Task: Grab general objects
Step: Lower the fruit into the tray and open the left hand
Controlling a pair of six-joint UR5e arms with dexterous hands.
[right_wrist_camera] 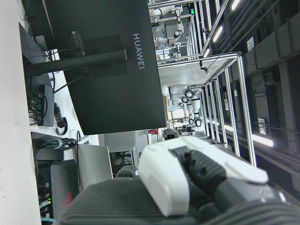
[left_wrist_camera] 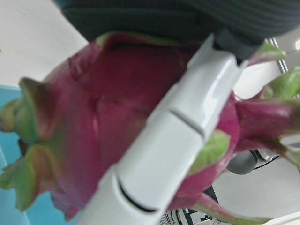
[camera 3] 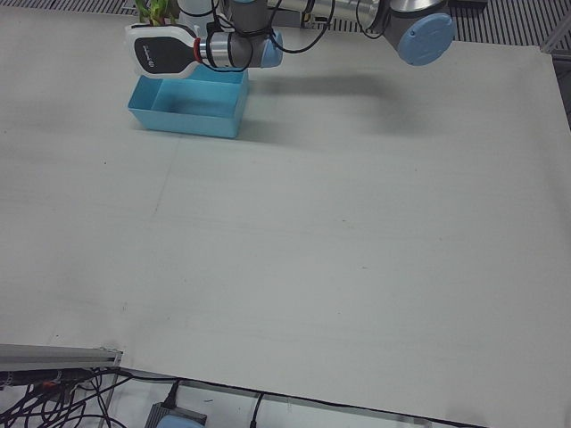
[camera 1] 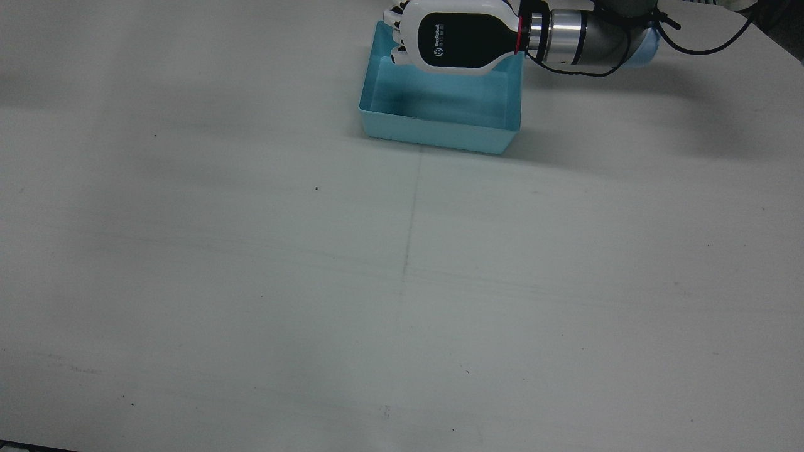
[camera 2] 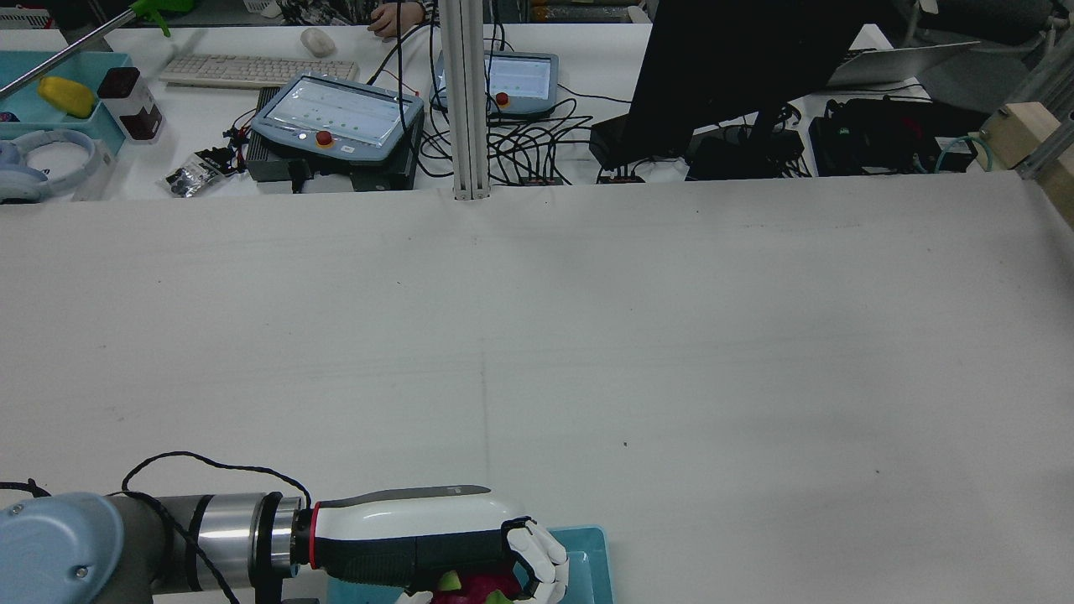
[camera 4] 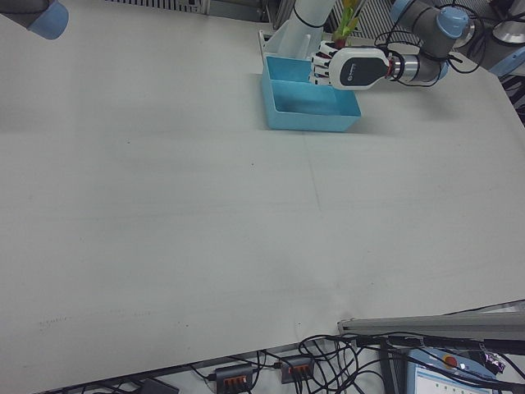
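My left hand [camera 1: 458, 37] is shut on a pink dragon fruit with green scales [left_wrist_camera: 93, 126] and holds it above the far side of a light-blue bin [camera 1: 440, 129]. The left hand view shows the fruit close up with a white finger [left_wrist_camera: 178, 136] wrapped across it. In the rear view the hand [camera 2: 419, 541] hides most of the fruit [camera 2: 474, 587], which sits over the bin [camera 2: 591, 562]. The inside of the bin looks empty where it shows. Only part of my right hand [right_wrist_camera: 187, 178] shows, in its own view, pointing away from the table.
The white table [camera 1: 402, 282] spreads wide in front of the bin. Beyond its far edge stand a black monitor [camera 2: 738, 75], control pendants [camera 2: 336, 117], a metal post [camera 2: 466, 101] and cables.
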